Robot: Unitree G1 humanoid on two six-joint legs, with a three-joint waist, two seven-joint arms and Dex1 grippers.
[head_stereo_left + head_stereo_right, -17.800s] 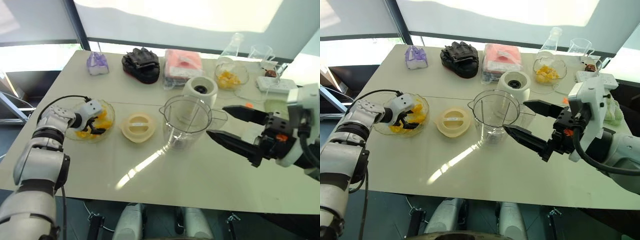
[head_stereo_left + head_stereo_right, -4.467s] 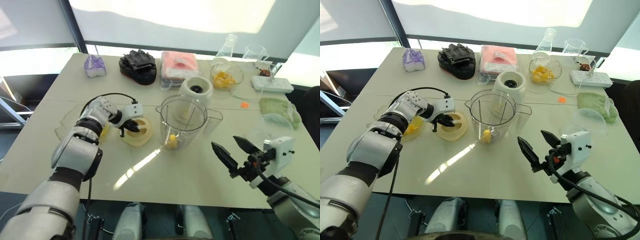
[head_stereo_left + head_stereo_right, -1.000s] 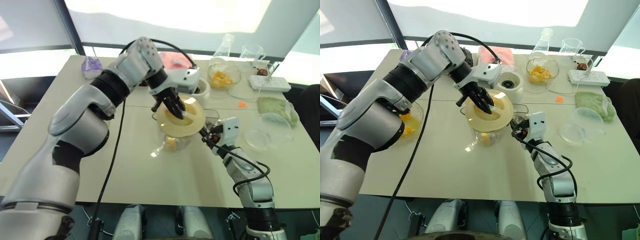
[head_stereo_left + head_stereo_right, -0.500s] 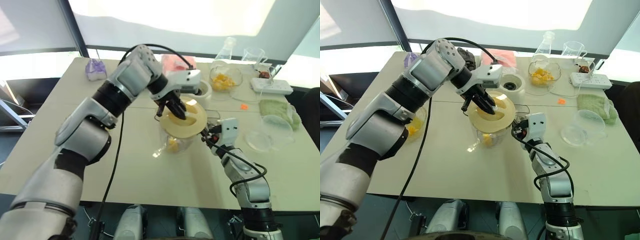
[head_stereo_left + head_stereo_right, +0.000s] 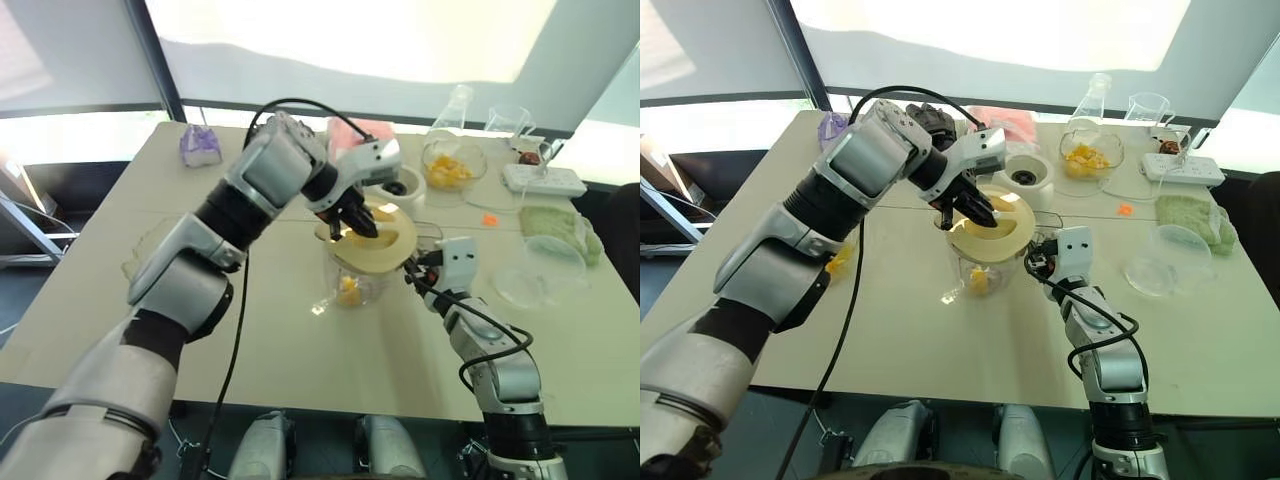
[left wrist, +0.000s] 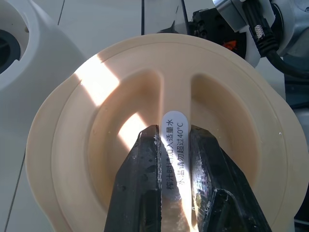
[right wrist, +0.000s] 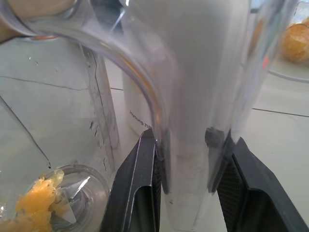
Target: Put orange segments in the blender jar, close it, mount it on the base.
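Left claw [image 6: 172, 133] pinches the lid [image 6: 231, 121] by its ridge, tilted over the jar [image 5: 350, 285] mid-desk, just near of the base [image 5: 395, 185], to cap it. Right claw [image 7: 186, 140] clamps the handle [image 7: 188, 96], probably steadying it.

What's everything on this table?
blender jar: one, clear, mid-table, orange pieces inside
lid: one, cream, tilted at the jar's mouth
blender base: one, white, behind the jar
bowl of orange pieces: one, glass, far side
second bowl: one, glass, robot's left
flask: one, clear, far edge
power strip: one, white, far right
cloth: one, green, right
dish: one, clear, right
pouch: one, purple, far left
pack: one, pink, far edge
left gripper: black, shut on lid's ridge
right gripper: black, shut on jar's handle
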